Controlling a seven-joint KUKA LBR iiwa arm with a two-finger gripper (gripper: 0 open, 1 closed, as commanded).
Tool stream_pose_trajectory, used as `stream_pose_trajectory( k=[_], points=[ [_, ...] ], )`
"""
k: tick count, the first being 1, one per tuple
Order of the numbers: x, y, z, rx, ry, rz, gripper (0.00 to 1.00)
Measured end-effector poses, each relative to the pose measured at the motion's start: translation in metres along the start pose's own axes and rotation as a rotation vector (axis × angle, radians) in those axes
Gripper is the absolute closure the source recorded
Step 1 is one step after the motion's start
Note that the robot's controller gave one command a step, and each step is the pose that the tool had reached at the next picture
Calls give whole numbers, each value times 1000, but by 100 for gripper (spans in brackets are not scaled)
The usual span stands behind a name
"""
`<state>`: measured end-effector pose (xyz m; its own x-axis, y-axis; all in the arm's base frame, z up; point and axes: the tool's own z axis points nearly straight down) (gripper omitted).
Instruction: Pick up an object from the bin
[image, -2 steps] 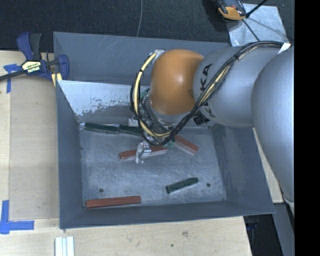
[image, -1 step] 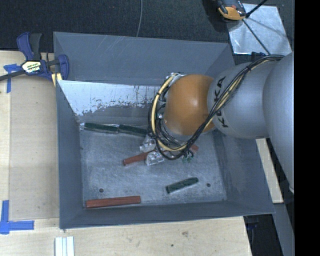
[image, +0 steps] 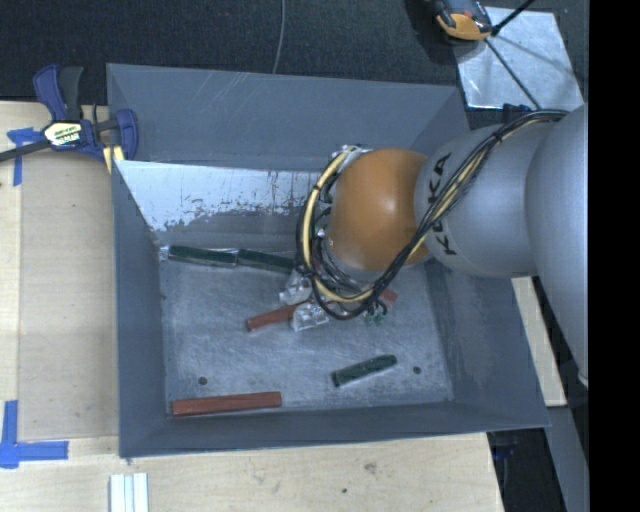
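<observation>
The gripper (image: 303, 305) sits low over the middle of the bin (image: 140, 300), its metal tip at the right end of a short reddish-brown stick (image: 268, 321) that lies flat on the floor. You cannot tell whether the gripper is wide or narrow, since the orange cover (image: 375, 215) and cables (image: 330, 290) hide most of it. That stick is judged the nearest candidate. Set yourself square across its long axis and seat low before closing. A thin flat piece caught at its very tip will likely pivot or slip. Note a long dark green rod (image: 235, 258) just behind, along the back wall, near enough to be nudged. A small red piece (image: 388, 296) lies beside the wrist. A short dark green piece (image: 363, 370) and a reddish-brown bar (image: 225, 403) lie well apart at the front and pose no obstruction.
</observation>
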<state>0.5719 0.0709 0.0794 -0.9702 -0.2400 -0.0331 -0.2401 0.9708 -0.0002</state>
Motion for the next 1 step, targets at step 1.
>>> stream_pose_trajectory(
  k=[1],
  points=[
    [-10,-24,-194,1,32,47,100]
  ],
)
